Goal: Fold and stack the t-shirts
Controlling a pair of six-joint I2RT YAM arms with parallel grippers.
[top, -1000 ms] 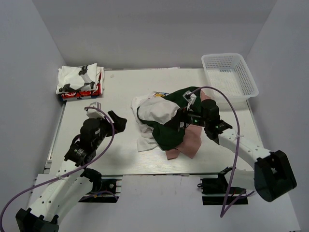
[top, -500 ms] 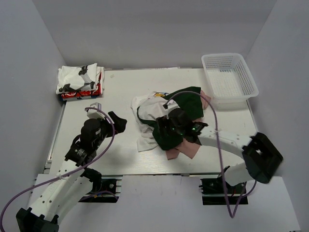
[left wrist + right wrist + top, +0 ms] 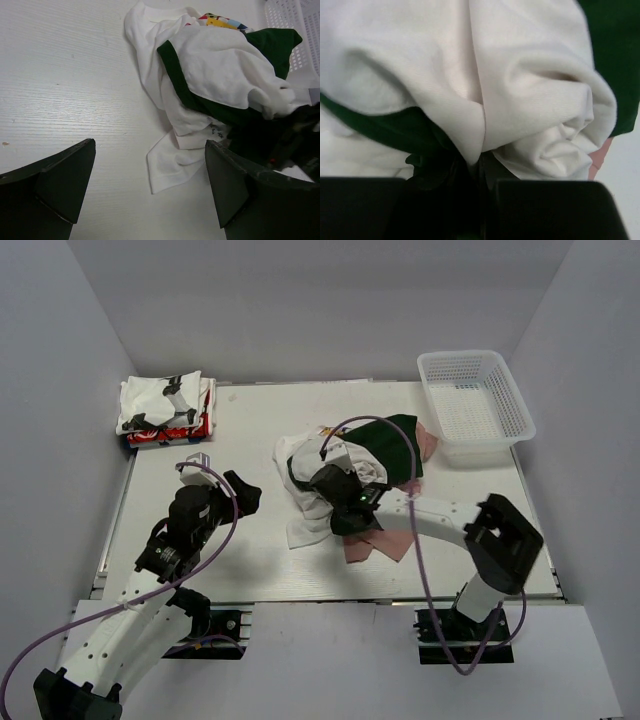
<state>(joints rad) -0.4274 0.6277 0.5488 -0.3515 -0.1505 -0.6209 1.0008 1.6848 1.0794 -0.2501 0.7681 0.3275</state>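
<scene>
Though bunched, white t-shirt [image 3: 220, 65] lengthwise far-to-near.

Soft, even light from overhead keeps the white tabletop [image 3: 250, 420] bright, with only faint, blurred-edged shadows. The right wrist view is very close and slightly soft, its jaws a dark, featureless mass along the bottom edge.

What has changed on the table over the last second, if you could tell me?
The right gripper swept from the pile's right side leftward across it and closed on a fold of the white t-shirt. The dark green t-shirt was rumpled along the way. The left gripper, open, the folded stack and the basket stayed put.
</scene>
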